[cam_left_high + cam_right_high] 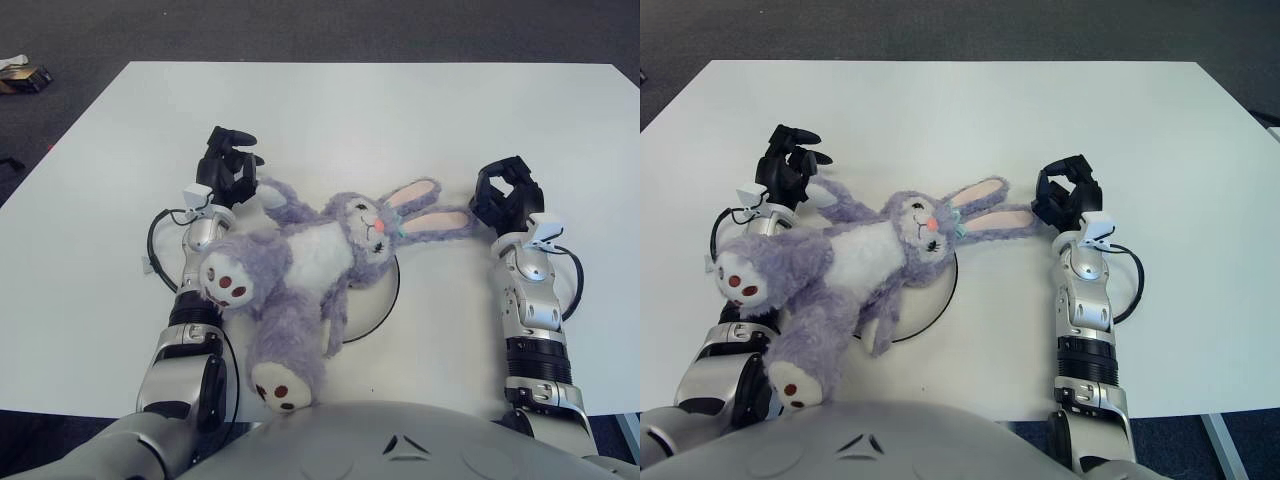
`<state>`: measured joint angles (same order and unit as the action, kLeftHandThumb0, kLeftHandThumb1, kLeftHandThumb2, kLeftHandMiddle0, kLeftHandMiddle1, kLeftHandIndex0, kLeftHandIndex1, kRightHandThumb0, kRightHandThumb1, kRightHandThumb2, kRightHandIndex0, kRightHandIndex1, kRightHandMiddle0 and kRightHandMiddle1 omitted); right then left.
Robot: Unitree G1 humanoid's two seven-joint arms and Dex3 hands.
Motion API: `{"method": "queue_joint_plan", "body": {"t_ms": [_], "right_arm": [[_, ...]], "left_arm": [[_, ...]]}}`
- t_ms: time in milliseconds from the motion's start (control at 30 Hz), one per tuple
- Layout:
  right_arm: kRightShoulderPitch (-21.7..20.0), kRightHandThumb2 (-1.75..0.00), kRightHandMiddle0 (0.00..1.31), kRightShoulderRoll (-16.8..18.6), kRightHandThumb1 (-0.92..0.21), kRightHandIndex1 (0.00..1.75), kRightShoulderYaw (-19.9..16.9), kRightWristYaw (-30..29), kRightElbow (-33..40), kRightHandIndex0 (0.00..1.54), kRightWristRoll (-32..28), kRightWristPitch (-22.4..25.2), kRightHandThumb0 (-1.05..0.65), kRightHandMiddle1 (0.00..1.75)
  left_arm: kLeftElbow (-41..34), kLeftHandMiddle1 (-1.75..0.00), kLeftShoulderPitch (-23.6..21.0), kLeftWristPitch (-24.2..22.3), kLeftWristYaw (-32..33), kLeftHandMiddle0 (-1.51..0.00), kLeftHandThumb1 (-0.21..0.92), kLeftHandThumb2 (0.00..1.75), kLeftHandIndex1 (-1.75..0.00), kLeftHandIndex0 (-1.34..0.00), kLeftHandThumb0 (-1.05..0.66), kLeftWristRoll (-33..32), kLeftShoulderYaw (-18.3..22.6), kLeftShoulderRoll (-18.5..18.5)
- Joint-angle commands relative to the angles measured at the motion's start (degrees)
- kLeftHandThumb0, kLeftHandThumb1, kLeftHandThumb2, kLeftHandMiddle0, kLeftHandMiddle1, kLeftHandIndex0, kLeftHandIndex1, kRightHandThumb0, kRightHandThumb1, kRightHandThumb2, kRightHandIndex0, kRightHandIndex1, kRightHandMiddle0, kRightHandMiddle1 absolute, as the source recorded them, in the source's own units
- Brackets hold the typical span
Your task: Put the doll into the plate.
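Observation:
A purple plush bunny doll [318, 256] with a white belly lies on its back across the white plate [384, 298]. Only the plate's right rim shows from under it. Its legs hang off toward the table's near edge, and its pink-lined ears [985, 203] stretch to the right. My left hand [228, 166] is just beyond the doll's raised right paw [268, 194], fingers spread and holding nothing. My right hand [507, 194] shows beside the ear tips, fingers loosely curled around nothing.
The white table [380, 110] spreads wide behind the doll and hands. Dark floor surrounds it, with a small object [22, 76] lying on the floor at the far left. Cables loop beside both wrists.

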<state>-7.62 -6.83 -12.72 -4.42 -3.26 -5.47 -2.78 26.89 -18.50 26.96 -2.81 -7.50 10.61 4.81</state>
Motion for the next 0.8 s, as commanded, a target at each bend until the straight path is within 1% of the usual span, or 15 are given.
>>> {"method": "queue_joint_plan", "body": {"t_ms": [0,233,267,333,433,567,767], "right_arm": [[0.6,-0.84,0.35,-0.2,-0.67,1.75,-0.6,0.2,1.1,0.90,-0.3,0.6,-0.38,1.75],[0.6,-0.85,0.35,-0.1,-0.67,1.75,-0.6,0.3,1.2,0.90,-0.3,0.7,-0.38,1.75],[-0.1,-0.85,0.35,-0.1,-0.67,1.75,-0.6,0.7,0.9,0.90,-0.8,0.7,-0.38,1.75],[-1.4,-0.85,0.35,0.0,-0.67,1.75,-0.4,1.5,0.3,0.90,-1.7,0.6,-0.38,1.75],[-2.0,-0.85,0.36,-0.1,-0.67,1.75,-0.4,2.0,0.0,0.90,-2.0,0.5,-0.38,1.75],[-2.5,-0.86,0.36,-0.1,-0.66,1.75,-0.3,2.6,0.0,0.90,-2.1,0.6,-0.38,1.75],[-2.6,-0.86,0.36,0.1,-0.66,1.75,-0.5,2.8,-0.1,0.91,-2.0,0.6,-0.38,1.75]], "left_arm": [[-0.7,-1.67,6.7,-0.4,1.7,-0.34,0.63,0.89,-1.66,-0.34,0.00,1.0,-0.3,-2.2],[-2.1,-1.68,7.3,-1.4,2.3,-0.34,0.62,0.90,-1.67,-0.34,0.00,1.2,-0.6,-2.2],[-4.2,-1.68,8.8,-2.0,3.7,-0.34,0.62,0.90,-1.67,-0.34,0.00,2.7,-0.9,-2.4],[-7.7,-1.71,11.5,-2.9,5.7,-0.42,0.59,0.92,-1.56,-0.37,-0.01,4.6,-1.3,-2.8],[-9.9,-1.74,12.9,-3.8,6.5,-0.47,0.57,0.93,-1.48,-0.39,-0.01,5.2,-1.6,-3.1],[-11.8,-1.74,14.1,-4.2,7.1,-0.50,0.55,0.94,-1.45,-0.40,-0.01,5.5,-1.7,-3.2],[-12.6,-1.75,14.4,-5.0,7.4,-0.50,0.55,0.95,-1.44,-0.41,-0.01,5.5,-1.9,-3.2]]}}
